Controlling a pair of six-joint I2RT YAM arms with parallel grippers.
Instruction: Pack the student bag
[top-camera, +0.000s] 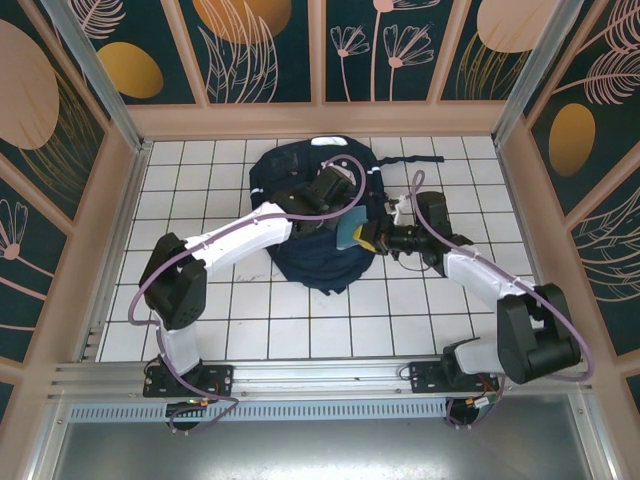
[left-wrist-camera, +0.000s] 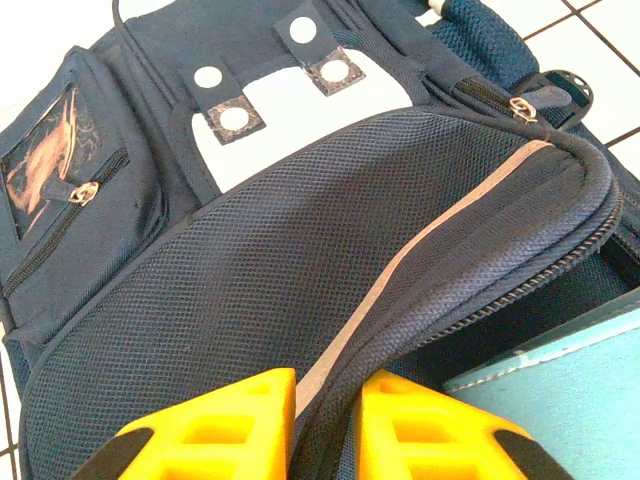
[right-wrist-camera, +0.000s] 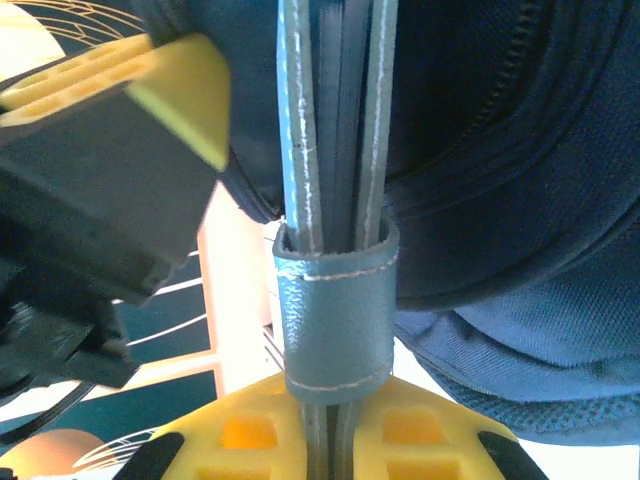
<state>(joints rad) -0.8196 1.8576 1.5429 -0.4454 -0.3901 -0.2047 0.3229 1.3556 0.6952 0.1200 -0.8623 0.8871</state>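
Currently the student bag (top-camera: 285, 175) is seen lying on the white-tiled desk (top-camera: 250, 320), toward 12 o'clock from the arm bases and roughly centred. Both arms are reached in at its 3 to 4 o'clock side.

Left end effector (left-wrist-camera: 325, 435): clenched, with the yellow fingers (left-wrist-camera: 210, 425) pinched on the mesh-lined edge of the bag's open flap and the fabric caught between them. A grey stripe is run along that flap. A teal book (left-wrist-camera: 560, 400) is seen at 4 o'clock in the left wrist view, at the unzipped opening and partly under the flap edge. A white patch (left-wrist-camera: 300, 110) with round snaps is seen at 12 o'clock, and a zip pocket (left-wrist-camera: 70, 190) with a clear window at 9 o'clock.

Right end effector (right-wrist-camera: 330, 445): clenched on the teal book, which is seen edge-on with a grey-blue leather loop (right-wrist-camera: 335, 310) just above the fingertips. The left end effector's yellow-and-black finger is seen at 10 o'clock in the right wrist view, just beside the book.
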